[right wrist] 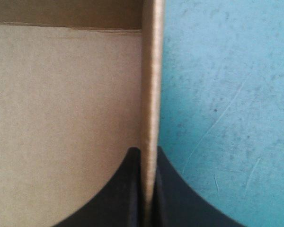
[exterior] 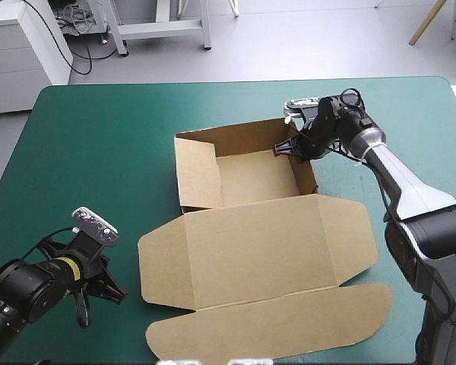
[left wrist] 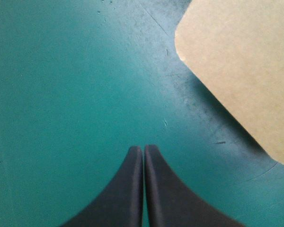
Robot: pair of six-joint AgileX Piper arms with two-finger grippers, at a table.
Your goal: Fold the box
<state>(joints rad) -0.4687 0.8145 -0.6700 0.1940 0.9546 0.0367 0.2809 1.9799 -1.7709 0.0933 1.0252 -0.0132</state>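
Note:
The brown box lies mid-table as an open tray with raised walls at the far side and its lid spread flat toward the near edge. My right gripper is at the tray's far right corner, shut on the right wall, one black finger inside and one outside. My left gripper hovers low over the teal-green cover near the front left, shut on nothing. A rounded lid flap corner lies ahead of it and to one side.
Bare teal-green cover spreads to the left of the box and beyond its far wall. The lid's long front flap reaches close to the table's near edge.

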